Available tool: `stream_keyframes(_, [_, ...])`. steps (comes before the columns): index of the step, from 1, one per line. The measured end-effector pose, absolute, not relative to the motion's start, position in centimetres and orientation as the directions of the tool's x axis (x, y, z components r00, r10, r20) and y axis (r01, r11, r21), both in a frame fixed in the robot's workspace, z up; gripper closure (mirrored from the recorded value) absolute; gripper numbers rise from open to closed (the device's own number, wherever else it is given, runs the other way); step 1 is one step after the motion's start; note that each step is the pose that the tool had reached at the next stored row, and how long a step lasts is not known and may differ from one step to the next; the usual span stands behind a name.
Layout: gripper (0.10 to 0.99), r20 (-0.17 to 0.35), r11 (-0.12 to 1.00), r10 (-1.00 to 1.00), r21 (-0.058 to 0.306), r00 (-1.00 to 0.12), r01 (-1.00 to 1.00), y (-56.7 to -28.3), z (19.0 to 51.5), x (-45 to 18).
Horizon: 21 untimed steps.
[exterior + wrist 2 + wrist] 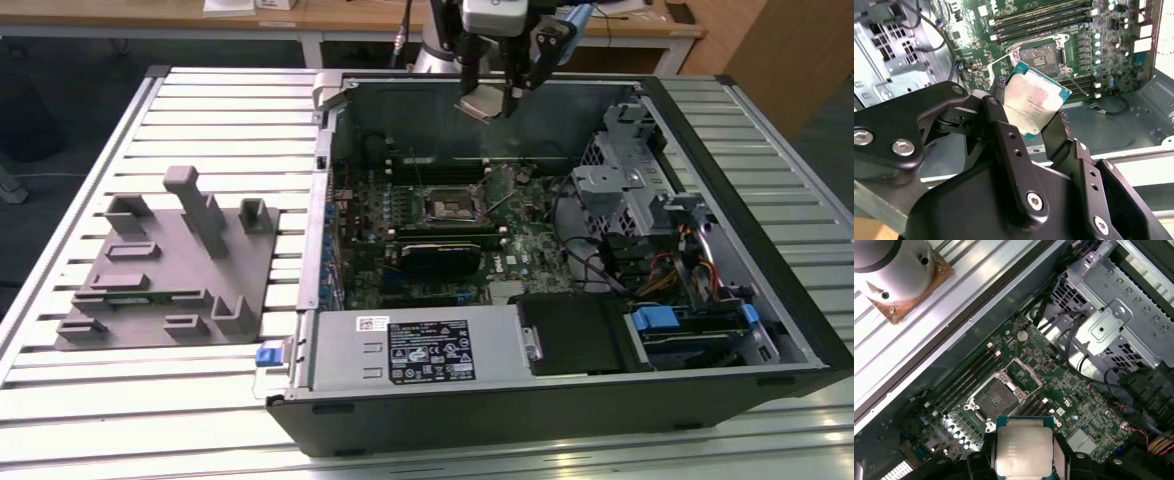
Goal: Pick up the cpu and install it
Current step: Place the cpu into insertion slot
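The cpu [1032, 102], a small flat square chip with a silvery top, sits clamped between the black fingers [1004, 135] of my gripper [489, 103], which is shut on it. In the exterior view the gripper hangs high over the far side of the open computer case, above and beyond the dark square socket [451, 206] on the green motherboard. In both wrist views the cpu [1023, 450] hovers in the air short of the socket [995, 399], whose metal frame stands open. The socket [1040, 56] lies past the chip in the second wrist view.
The open case [561, 260] holds a metal drive cage [641, 170], cables and a white-labelled grey power box [424, 347]. A grey tray [167, 270] with upright blocks stands on the slatted table at the exterior view's left. The arm's base [896, 275] is bolted by the case.
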State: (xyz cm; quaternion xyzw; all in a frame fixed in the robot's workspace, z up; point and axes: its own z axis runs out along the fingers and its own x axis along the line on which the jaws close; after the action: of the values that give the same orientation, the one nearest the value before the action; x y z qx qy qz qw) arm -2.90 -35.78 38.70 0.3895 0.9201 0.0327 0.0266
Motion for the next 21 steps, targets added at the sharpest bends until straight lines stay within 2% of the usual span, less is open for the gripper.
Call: stream_keyframes(21, [0.541,-0.024,0.441,0.898,0.081,-0.44,0.894,-35.72,38.6,-2.9])
